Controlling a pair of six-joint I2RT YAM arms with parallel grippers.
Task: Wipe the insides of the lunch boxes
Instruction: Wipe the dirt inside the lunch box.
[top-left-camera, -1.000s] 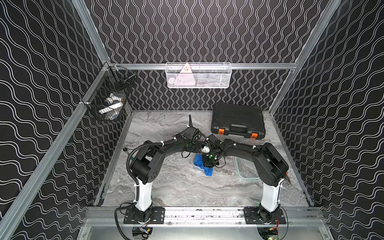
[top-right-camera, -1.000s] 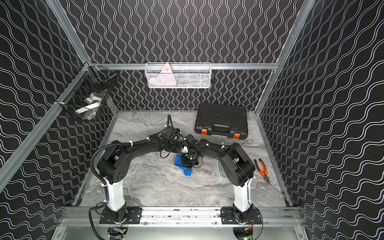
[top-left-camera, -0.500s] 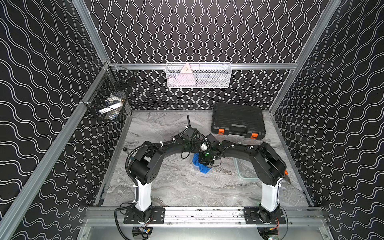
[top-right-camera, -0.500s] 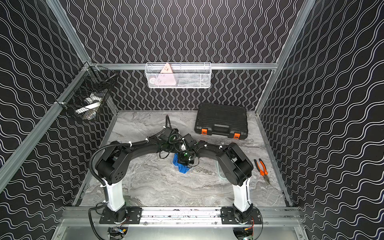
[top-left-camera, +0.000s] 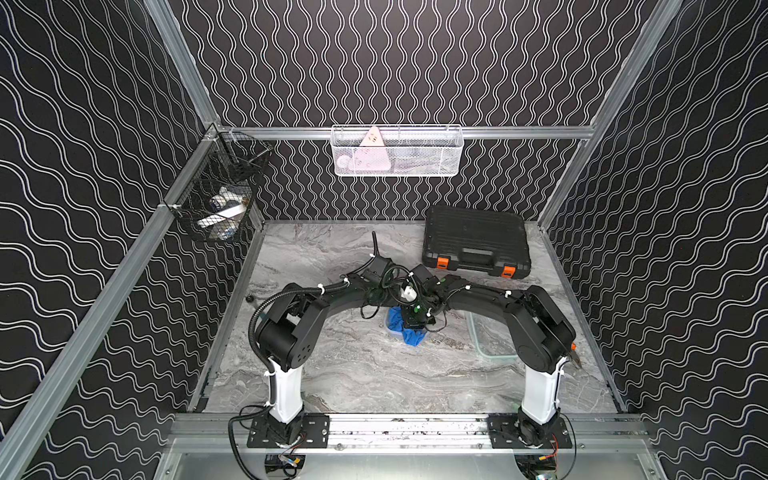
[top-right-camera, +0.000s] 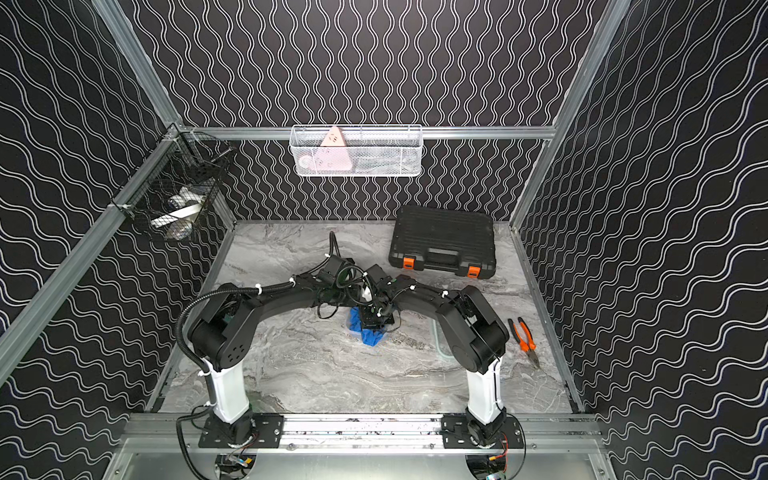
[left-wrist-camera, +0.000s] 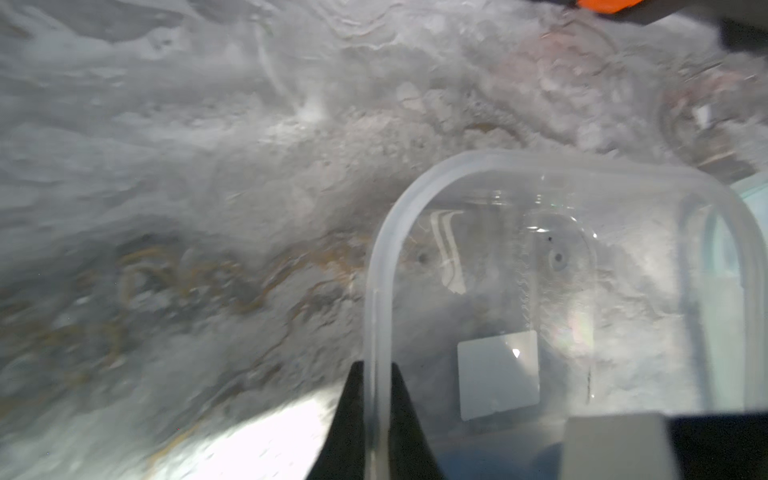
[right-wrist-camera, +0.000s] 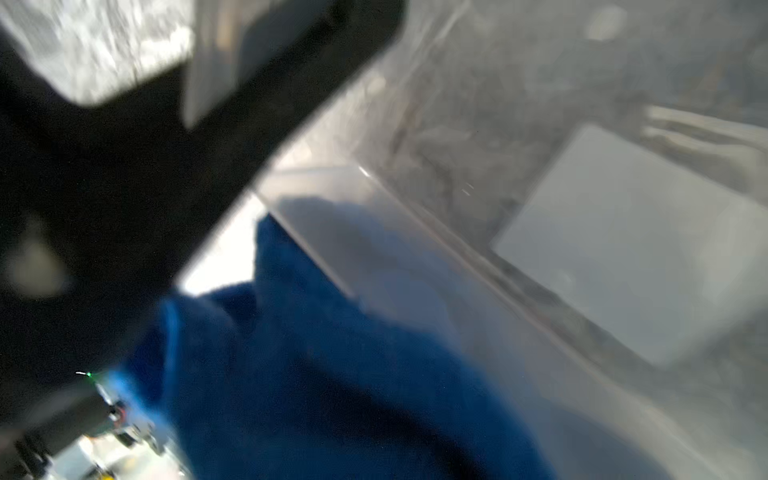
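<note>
Left hand (left-wrist-camera: 376, 374) tight on box (left-wrist-camera: 519, 158) rim; right hand (top-left-camera: 415, 326) tight around blue cloth (right-wrist-camera: 332, 374) against box wall.

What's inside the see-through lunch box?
A blue cloth is bunched against the outside of the lunch box. The inside looks bare, with a pale square label at the bottom.
</note>
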